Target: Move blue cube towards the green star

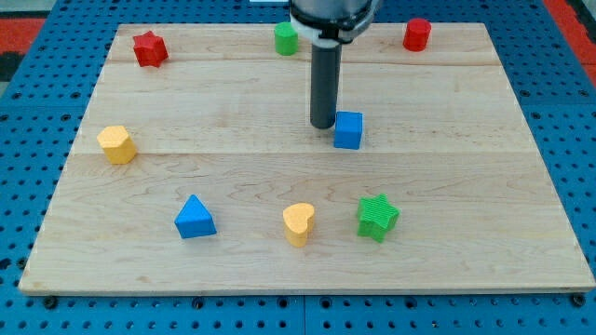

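The blue cube (348,129) sits on the wooden board a little right of its middle. The green star (377,217) lies below it, toward the view's bottom right. My tip (322,125) stands just left of the blue cube, close to or touching its upper left side. The rod rises from there to the arm at the view's top.
A blue triangle (195,218) and a yellow heart (298,223) lie left of the green star. A yellow block (116,143) is at the left. A red star (149,48), a green block (286,38) and a red block (416,34) line the top edge.
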Robot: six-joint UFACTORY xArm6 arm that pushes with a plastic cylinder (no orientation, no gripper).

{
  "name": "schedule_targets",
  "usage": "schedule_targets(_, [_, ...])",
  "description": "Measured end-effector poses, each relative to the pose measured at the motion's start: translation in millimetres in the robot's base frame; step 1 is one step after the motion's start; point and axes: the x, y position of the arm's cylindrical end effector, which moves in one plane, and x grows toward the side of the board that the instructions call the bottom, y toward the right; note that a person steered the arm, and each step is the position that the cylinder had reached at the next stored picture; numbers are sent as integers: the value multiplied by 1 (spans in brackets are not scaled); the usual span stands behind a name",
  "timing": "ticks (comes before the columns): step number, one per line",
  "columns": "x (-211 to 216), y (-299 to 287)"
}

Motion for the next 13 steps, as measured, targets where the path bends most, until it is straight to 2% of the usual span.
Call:
schedule_targets(1, [-1, 26])
schedule_targets(2, [-50, 22])
schedule_targets(3, [-20, 54])
schedule_targets(4, [11, 56])
schedule_targets(5, [15, 40])
schedule_targets(6, [20, 60])
schedule_targets(7, [1, 77])
schedule_targets(8, [4, 119])
schedule_targets(9, [17, 80])
schedule_targets(11, [39, 57])
schedule_targets(13, [34, 34])
